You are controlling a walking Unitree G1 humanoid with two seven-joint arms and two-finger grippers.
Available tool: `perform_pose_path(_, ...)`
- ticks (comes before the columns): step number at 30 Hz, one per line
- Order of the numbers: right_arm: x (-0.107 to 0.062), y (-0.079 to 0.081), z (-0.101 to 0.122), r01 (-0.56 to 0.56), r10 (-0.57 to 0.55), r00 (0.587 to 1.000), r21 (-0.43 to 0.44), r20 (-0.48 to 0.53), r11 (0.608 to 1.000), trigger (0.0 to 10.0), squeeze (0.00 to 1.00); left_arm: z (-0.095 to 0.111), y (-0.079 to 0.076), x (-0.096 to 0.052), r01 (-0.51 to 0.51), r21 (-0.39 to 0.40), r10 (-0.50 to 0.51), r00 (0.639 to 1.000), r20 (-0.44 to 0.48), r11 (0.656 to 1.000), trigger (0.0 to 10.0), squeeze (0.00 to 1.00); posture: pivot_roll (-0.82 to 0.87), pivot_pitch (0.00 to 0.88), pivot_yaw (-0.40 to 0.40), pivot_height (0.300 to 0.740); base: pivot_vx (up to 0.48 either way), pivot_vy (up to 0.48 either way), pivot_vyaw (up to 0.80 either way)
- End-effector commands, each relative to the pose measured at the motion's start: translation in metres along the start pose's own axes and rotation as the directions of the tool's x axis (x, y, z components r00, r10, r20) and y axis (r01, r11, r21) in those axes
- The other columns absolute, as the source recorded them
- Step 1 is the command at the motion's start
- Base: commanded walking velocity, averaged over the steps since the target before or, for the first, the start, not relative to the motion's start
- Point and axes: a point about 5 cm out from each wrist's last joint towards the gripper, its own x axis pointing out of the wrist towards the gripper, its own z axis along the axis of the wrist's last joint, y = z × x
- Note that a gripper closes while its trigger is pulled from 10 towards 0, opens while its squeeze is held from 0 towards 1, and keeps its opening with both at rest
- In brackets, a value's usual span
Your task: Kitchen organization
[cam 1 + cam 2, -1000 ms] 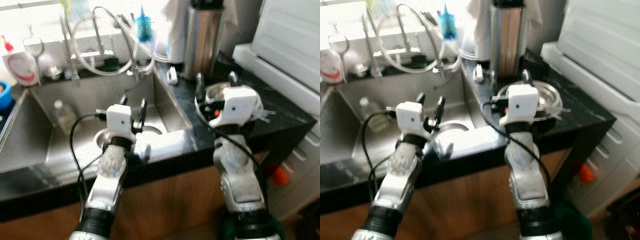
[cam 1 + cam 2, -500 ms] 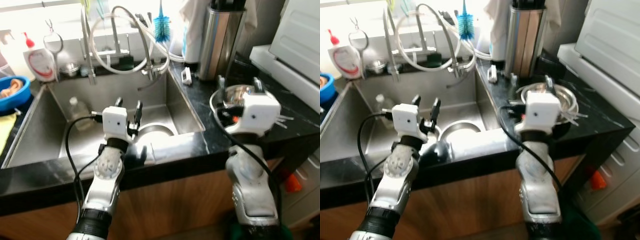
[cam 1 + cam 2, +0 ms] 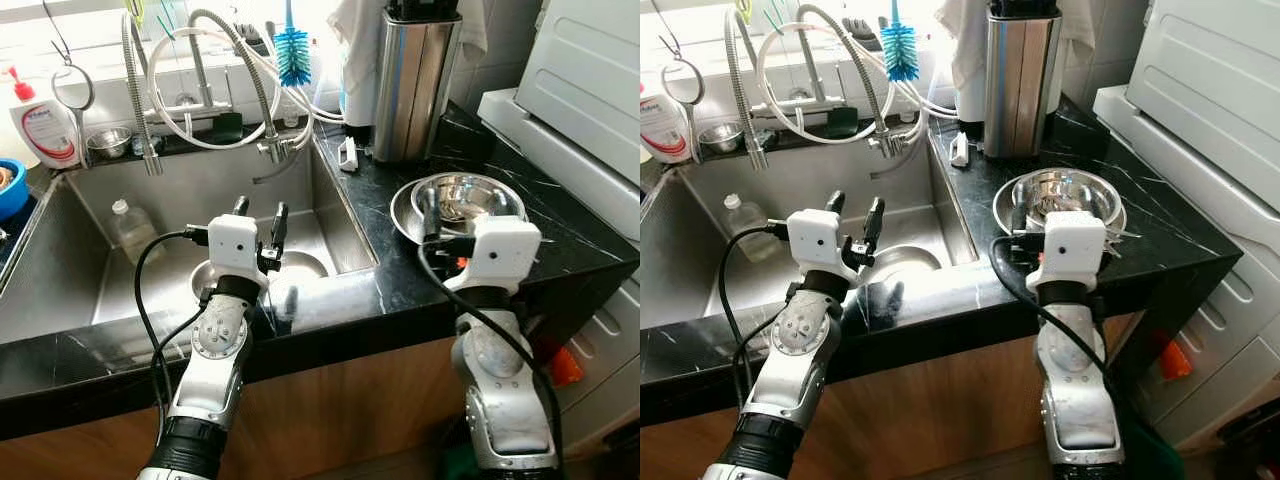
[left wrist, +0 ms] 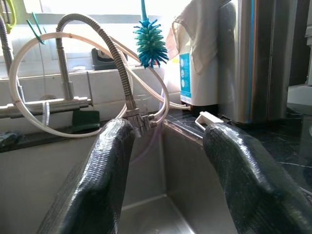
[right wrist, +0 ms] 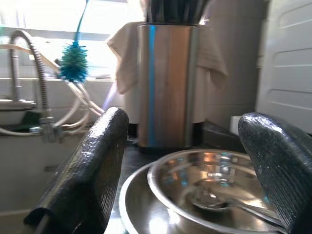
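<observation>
Left eye view, kitchen, largest first. Steel sink [image 3: 60, 290]: holds a plastic bottle [image 3: 130, 232] and a round pan [image 3: 300, 266], half hidden behind the left gripper [image 3: 260, 215], fingers parted, empty, hovering over the basin. Black counter [image 3: 570, 240]: carries a tall steel canister [image 3: 413, 80], its top cut off. Stacked steel bowls [image 3: 455, 200]: a spoon inside, right gripper [image 3: 1021, 219] spread wide before them, empty, seemingly lined up to take them.

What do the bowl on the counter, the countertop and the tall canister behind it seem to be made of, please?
Bowl: polished metal, probably stainless steel, judging by its mirror-like reflections. Countertop: glossy black stone or a stone-look surface, with thin white veins and a sheen. Tall canister: brushed metal, likely steel, showing soft vertical streaks of reflection rather than a clear image.
</observation>
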Motion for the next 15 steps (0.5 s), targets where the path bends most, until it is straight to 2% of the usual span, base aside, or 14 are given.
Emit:
perform_pose_path(1, -0.001, 0.008, -0.004, -0.058, 0.058, 0.998, 0.006, -0.028, 0.998, 10.0, 0.0, 0.001, 0.005, -0.002, -0.022, 0.004, 0.022, 1.0, 0.001, 1.0, 10.0, 0.0, -0.16, 0.0, 0.042, 0.74, 0.0, 0.0, 0.0)
perform_pose_path(4, -0.009, 0.01, -0.014, -0.108, 0.106, 0.993, -0.029, -0.061, 0.994, 10.0, 0.0, 0.0, 0.004, -0.003, -0.027, 0.004, 0.027, 1.0, 0.0, 1.0, 10.0, 0.0, -0.16, 0.0, 0.039, 0.74, 0.0, 0.0, 0.0)
perform_pose_path(6, -0.008, 0.01, -0.01, -0.103, 0.102, 0.994, -0.025, -0.043, 0.994, 10.0, 0.0, 0.0, 0.003, -0.003, -0.027, 0.003, 0.027, 1.0, 0.0, 1.0, 10.0, 0.0, -0.16, 0.0, 0.039, 0.74, 0.0, 0.0, 0.0)
perform_pose_path(9, 0.004, 0.01, 0.008, -0.098, 0.098, 0.994, 0.0, 0.045, 0.995, 10.0, 0.0, 0.0, 0.002, -0.002, -0.024, -0.002, 0.024, 1.0, 0.001, 1.0, 10.0, 0.0, -0.17, 0.0, 0.04, 0.74, 0.0, 0.0, 0.0)
perform_pose_path(15, 0.013, 0.01, 0.011, -0.092, 0.092, 0.993, -0.006, 0.079, 0.996, 10.0, 0.0, -0.001, 0.0, 0.0, -0.02, -0.008, 0.02, 1.0, 0.005, 1.0, 10.0, 0.0, -0.16, 0.0, 0.037, 0.74, 0.0, 0.0, 0.0)
